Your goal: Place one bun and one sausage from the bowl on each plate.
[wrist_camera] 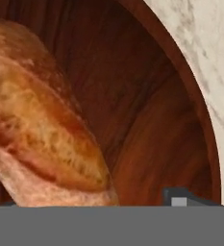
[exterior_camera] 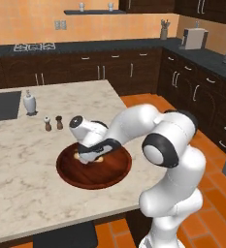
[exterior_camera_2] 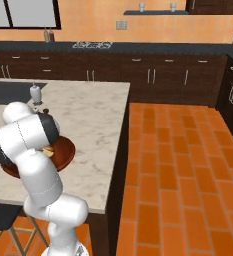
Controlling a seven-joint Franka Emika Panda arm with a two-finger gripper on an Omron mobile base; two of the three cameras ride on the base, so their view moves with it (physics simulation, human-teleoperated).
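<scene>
Here, claw (exterior_camera: 89, 157) sits low inside the bowl (exterior_camera: 115, 173) at center-left of the left base frame, on the marble counter (exterior_camera: 22, 189). Bun (wrist_camera: 41, 139) fills the hand frame's left. Claw state: cannot tell.

I see a white bottle (exterior_camera: 29, 102) on the marble island counter (exterior_camera: 17, 160), near its far edge beside a dark inset panel (exterior_camera: 3, 105). Nearer me from that bottle stand two small brown shakers (exterior_camera: 53, 123), close together. Beyond the island lies orange tile floor (exterior_camera_2: 178, 165).
</scene>
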